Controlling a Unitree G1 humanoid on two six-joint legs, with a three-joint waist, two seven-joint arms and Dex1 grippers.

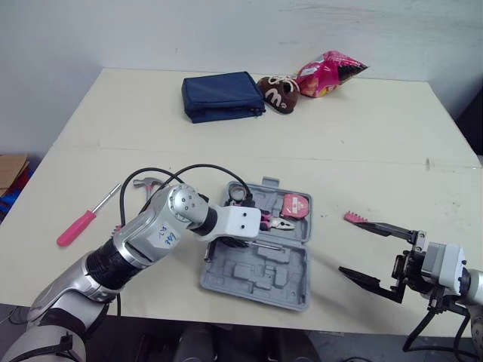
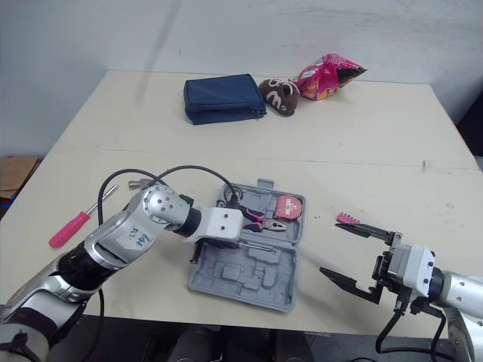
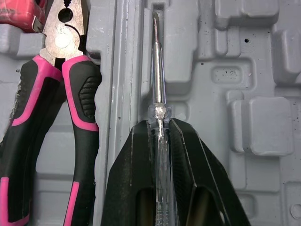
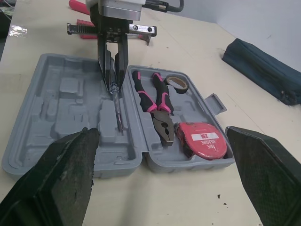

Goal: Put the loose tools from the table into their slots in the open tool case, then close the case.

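- The left end effector (image 3: 159, 123) pinches a clear screwdriver (image 3: 157, 70), lowered into the open tool case (image 1: 256, 280).
- Pliers (image 4: 153, 101) and tape measure (image 4: 202, 141) are already slotted.
- A pink screwdriver (image 1: 77, 226) and hammer (image 1: 147, 183) wait on the counter (image 1: 362, 128); the right end effector (image 1: 351, 246) is spread.

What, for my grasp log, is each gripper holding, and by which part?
Left gripper pinches a clear-handled screwdriver by its handle; right gripper is open, empty.
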